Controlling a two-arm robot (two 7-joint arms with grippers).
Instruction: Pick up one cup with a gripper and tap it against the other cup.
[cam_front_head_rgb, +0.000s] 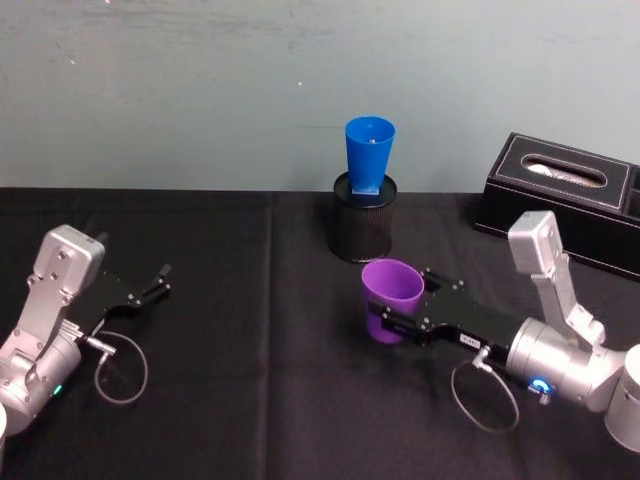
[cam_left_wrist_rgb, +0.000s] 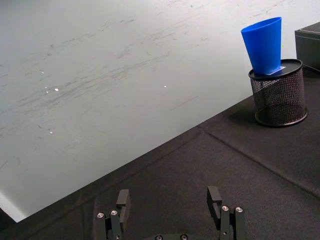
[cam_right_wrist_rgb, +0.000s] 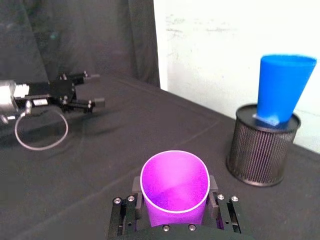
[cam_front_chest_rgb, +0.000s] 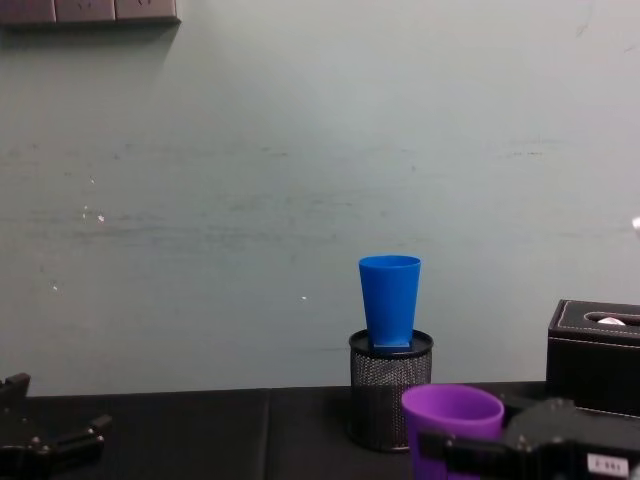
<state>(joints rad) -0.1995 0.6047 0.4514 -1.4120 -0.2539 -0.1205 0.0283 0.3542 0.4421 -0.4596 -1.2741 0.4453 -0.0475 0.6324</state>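
Clamping purple cup (cam_front_head_rgb: 390, 300), right gripper (cam_right_wrist_rgb: 175, 186), before blue cup (cam_front_head_rgb: 370, 150).

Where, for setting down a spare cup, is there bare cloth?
Free: black cloth between the left claw and the mesh holder, also front centre between the claws. Crowded: right side, with the right claw gripping the purple cup, blue cup atop the holder, black box.

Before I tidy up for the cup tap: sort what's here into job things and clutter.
Job:
purple cup, gripped by the right gripper
blue cup, standing on the mesh pen holder

Lying about:
mesh pen holder
black tissue box
left gripper, idle, jaws open
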